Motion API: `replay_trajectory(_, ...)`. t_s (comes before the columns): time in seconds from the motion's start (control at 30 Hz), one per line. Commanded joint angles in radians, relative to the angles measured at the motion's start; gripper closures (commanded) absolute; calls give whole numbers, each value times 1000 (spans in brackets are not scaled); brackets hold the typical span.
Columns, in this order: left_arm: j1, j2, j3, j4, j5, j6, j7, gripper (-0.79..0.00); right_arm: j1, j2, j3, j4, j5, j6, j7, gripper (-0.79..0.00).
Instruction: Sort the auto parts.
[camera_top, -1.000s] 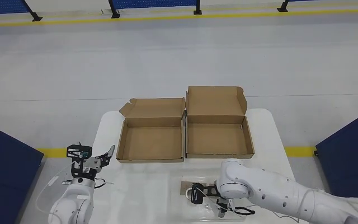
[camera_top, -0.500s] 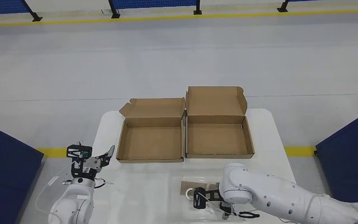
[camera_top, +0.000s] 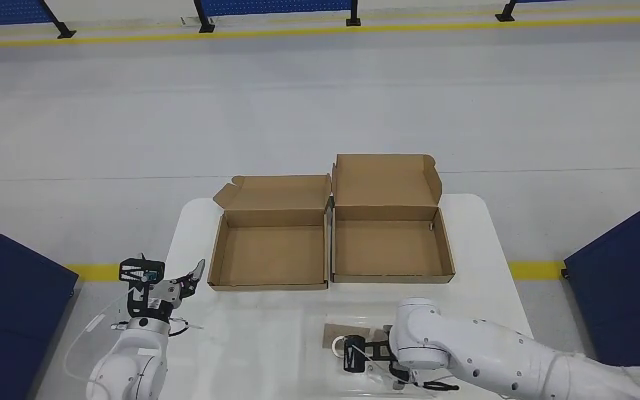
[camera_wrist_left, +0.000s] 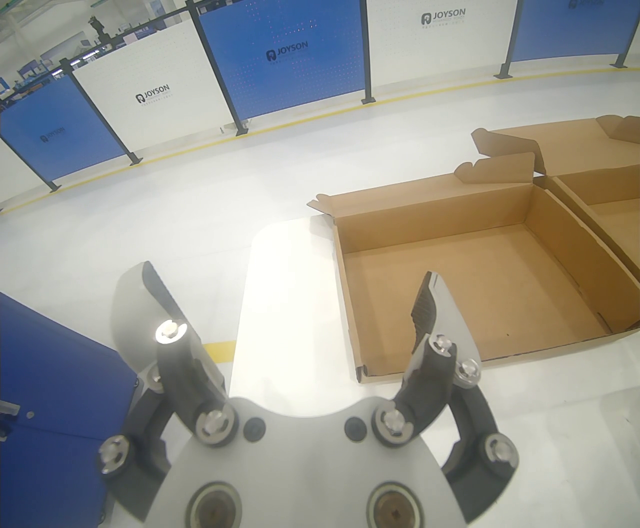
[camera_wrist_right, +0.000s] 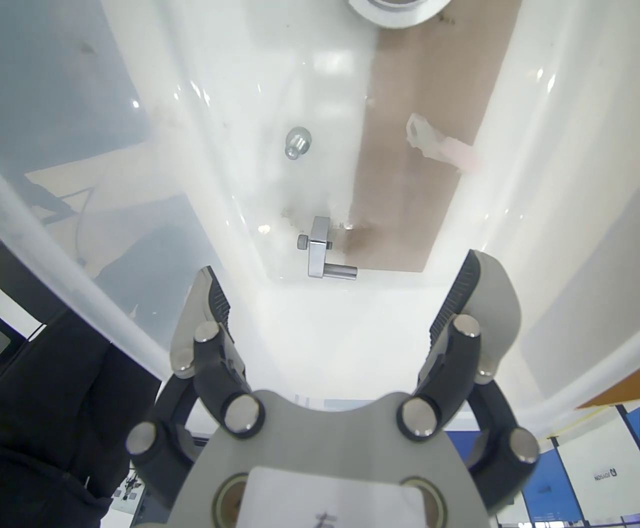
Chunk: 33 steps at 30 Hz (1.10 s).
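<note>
A: Where does the right gripper (camera_wrist_right: 334, 287) sit, and why?
B: Lower centre of the top view, nosed into the clear bin (camera_wrist_right: 530, 210). Fingers spread wide, nothing between them. It looks lined up on the metal bracket (camera_wrist_right: 320, 250), which lies on the bin floor just ahead of the fingertips. Judged a pick-up approach.
A: Other parts?
B: A small stud (camera_wrist_right: 298, 141) and a pale plastic clip (camera_wrist_right: 430, 142) lie deeper in the bin, apart from each other. Nothing sorted yet. The left box (camera_top: 268, 255) and right box (camera_top: 390, 248) stand side by side at frame centre, bare inside, lids folded back, presumably so parts can drop in from above.
A: And the left gripper (camera_wrist_left: 287, 280)?
B: Lower left of the top view, over the table (camera_top: 250, 350) edge. Wide open, empty, facing the left box. Probably parked there to keep out of the other arm's way.
</note>
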Motion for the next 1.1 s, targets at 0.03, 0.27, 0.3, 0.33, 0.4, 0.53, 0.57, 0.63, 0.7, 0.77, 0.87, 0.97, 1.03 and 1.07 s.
replay_trajectory(0.03, 0, 0, 0, 0, 0, 0, 0, -785, -8, -5, 0, -3, -23, 14, 5, -785)
replay_trajectory(0.27, 0, 0, 0, 0, 0, 0, 0, -785, -8, -5, 1, -5, -25, 13, 5, -785)
replay_trajectory(0.3, 0, 0, 0, 0, 0, 0, 0, -785, -8, -5, 1, -5, -25, 13, 5, -785)
replay_trajectory(0.33, 0, 0, 0, 0, 0, 0, 0, -785, -10, -5, 1, -3, -27, 14, -1, -785)
replay_trajectory(0.4, 0, 0, 0, 0, 0, 0, 0, -785, -22, -5, 1, 5, -50, 14, -25, -785)
replay_trajectory(0.53, 0, 0, 0, 0, 0, 0, 0, -785, -37, -4, 11, 6, -75, 34, -21, -785)
replay_trajectory(0.57, 0, 0, 0, 0, 0, 0, 0, -785, -40, -3, 15, 5, -83, 45, -18, -785)
replay_trajectory(0.63, 0, 0, 0, 0, 0, 0, 0, -785, -48, -2, 22, -1, -98, 59, -14, -785)
replay_trajectory(0.7, 0, 0, 0, 0, 0, 0, 0, -785, -48, -2, 24, -2, -102, 61, -14, -785)
replay_trajectory(0.77, 0, 0, 0, 0, 0, 0, 0, -785, -48, -2, 24, -2, -102, 61, -14, -785)
replay_trajectory(0.87, 0, 0, 0, 0, 0, 0, 0, -785, -50, -2, 24, -1, -105, 61, -21, -785)
replay_trajectory(0.97, 0, 0, 0, 0, 0, 0, 0, -785, -64, -2, 23, 6, -133, 54, -44, -785)
replay_trajectory(1.03, 0, 0, 0, 0, 0, 0, 0, -785, -71, -1, 29, 7, -139, 53, -48, -754)
replay_trajectory(1.07, 0, 0, 0, 0, 0, 0, 0, -785, -73, -1, 33, 5, -141, 49, -48, -634)
